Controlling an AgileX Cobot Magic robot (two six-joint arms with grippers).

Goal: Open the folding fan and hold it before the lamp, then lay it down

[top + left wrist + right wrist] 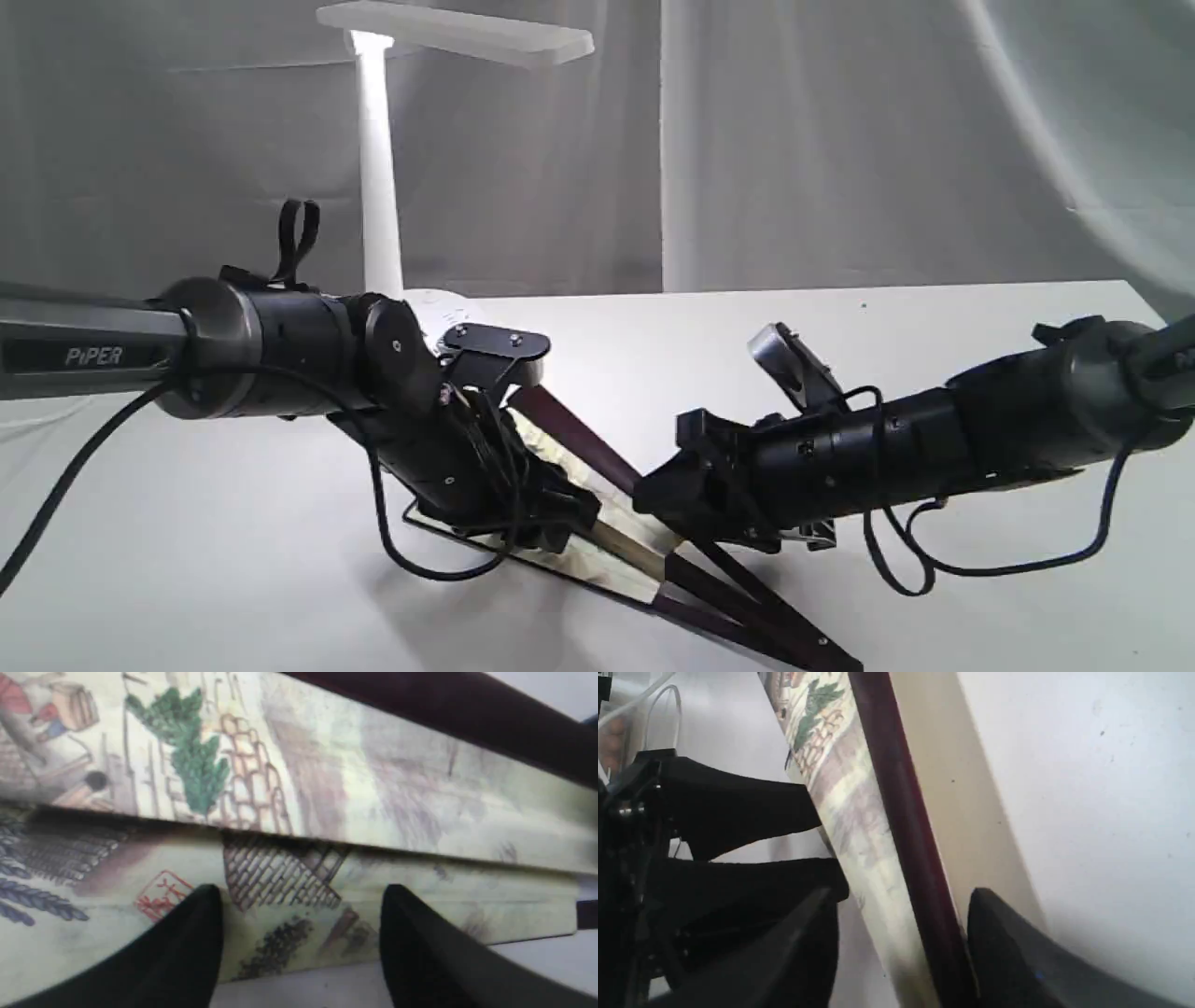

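Note:
The folding fan lies partly spread on the white table, its maroon ribs meeting at the pivot near the front edge. My left gripper is over the fan's lower pleats; in the left wrist view it stands open, with the painted paper filling the view beyond its fingers. My right gripper is open too, and in the right wrist view it straddles the upper maroon guard and the pleat beside it. The lit white lamp stands behind at the back left.
A grey curtain hangs behind the table. The lamp's round base sits just behind my left wrist. Black cables loop down from both arms to the tabletop. The left gripper's fingers show in the right wrist view, close to the fan.

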